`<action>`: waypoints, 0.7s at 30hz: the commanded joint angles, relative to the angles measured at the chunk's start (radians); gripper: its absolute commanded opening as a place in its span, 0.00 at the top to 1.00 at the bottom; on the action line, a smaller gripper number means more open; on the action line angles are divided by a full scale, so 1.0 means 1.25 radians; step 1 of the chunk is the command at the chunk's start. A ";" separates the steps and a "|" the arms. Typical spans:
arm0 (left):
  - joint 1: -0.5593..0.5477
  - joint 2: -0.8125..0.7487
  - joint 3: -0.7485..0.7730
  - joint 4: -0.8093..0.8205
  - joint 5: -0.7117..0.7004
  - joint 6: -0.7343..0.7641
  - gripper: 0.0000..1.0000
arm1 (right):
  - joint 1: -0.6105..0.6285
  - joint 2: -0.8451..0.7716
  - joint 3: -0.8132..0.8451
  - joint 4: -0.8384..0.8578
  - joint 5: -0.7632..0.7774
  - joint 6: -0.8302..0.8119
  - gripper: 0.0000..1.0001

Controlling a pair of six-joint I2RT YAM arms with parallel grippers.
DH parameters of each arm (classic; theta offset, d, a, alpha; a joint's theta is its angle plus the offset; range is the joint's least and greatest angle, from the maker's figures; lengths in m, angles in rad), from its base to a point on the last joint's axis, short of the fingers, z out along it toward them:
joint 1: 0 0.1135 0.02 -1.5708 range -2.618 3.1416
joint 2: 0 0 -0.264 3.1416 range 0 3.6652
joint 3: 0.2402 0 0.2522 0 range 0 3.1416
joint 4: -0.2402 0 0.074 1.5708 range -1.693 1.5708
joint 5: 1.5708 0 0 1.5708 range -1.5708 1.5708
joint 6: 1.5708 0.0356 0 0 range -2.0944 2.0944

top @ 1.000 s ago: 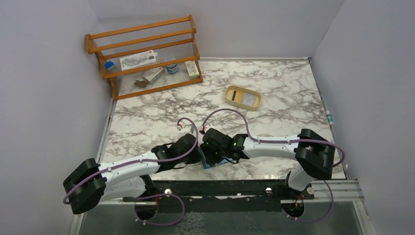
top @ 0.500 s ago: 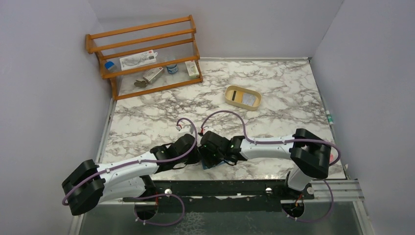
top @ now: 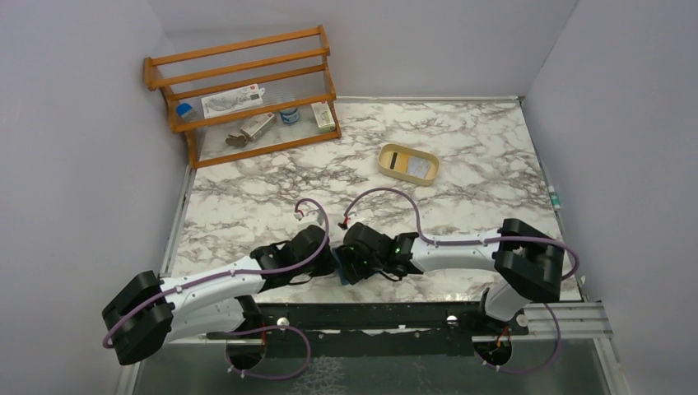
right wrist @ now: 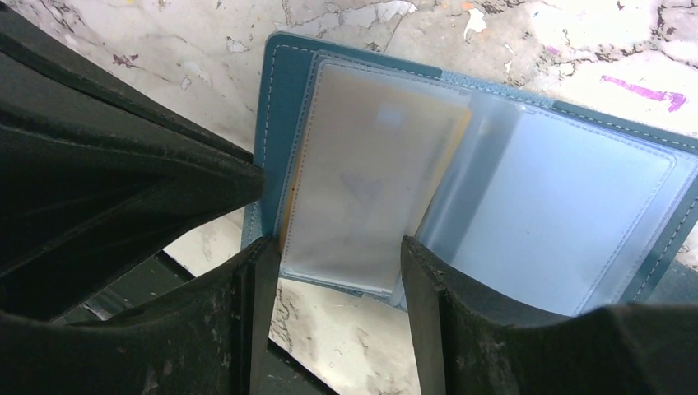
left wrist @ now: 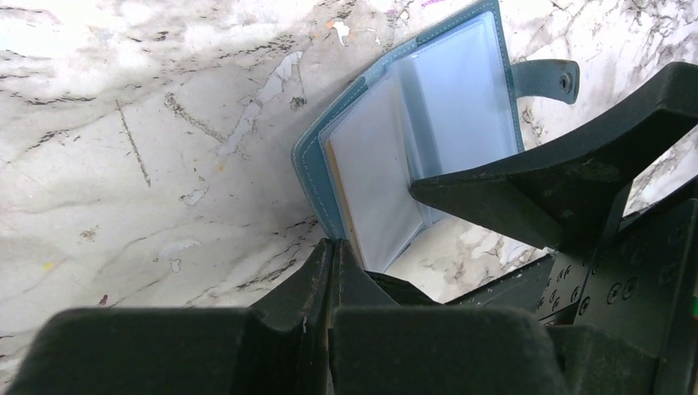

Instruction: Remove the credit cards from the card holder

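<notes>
Card holder [right wrist: 284,78] open at table [right wrist: 346,333] edge, right end effector [right wrist: 339,247] astride

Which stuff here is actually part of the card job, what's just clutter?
In the job:
card holder, lying open
card in its clear sleeve
left gripper closed at the holder's edge
right gripper open around that sleeve
tan tray with two cards in it, probably ones already out

Just lying about:
wooden rack at the back, small items on it
</notes>
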 commanded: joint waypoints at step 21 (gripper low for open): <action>0.005 -0.057 -0.022 -0.005 0.016 -0.014 1.00 | -0.067 -0.112 -0.144 0.118 -0.185 0.018 0.39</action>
